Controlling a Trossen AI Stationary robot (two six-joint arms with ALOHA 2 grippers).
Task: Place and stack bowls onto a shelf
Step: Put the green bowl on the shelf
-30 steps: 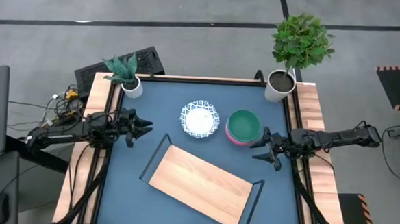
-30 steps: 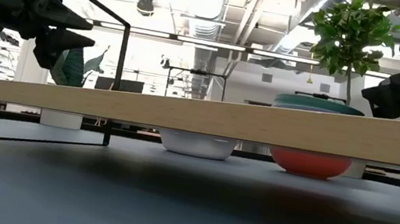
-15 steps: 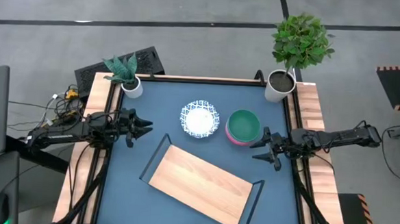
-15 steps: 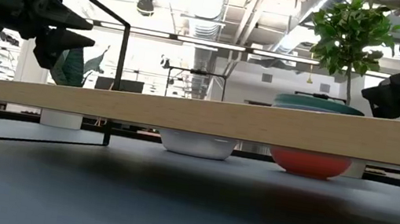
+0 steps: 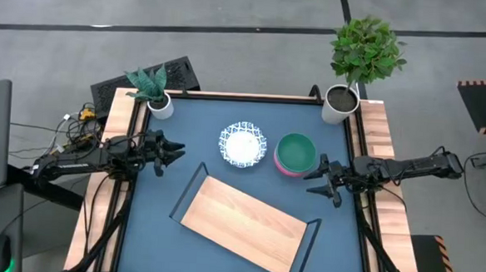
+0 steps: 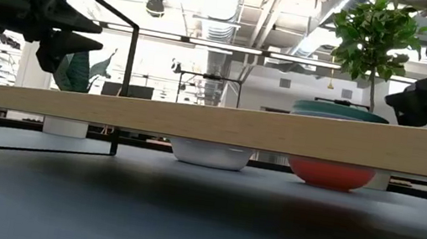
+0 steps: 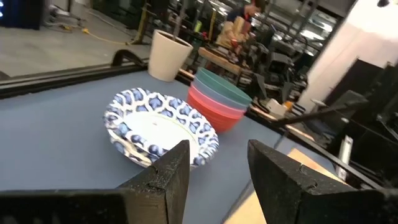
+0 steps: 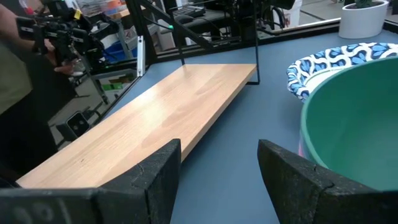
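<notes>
both grippers, left and right, hover with fingers spread, empty, flanking the bowls behind the shelf.

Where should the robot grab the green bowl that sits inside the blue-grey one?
Probably by its rim. The teal-green bowl is nested upright in the blue-grey bowl, so only its thin upper edge is free. The right gripper, open and just beside it, could come down from above on the near side, one finger inside the rim and one outside.
</notes>
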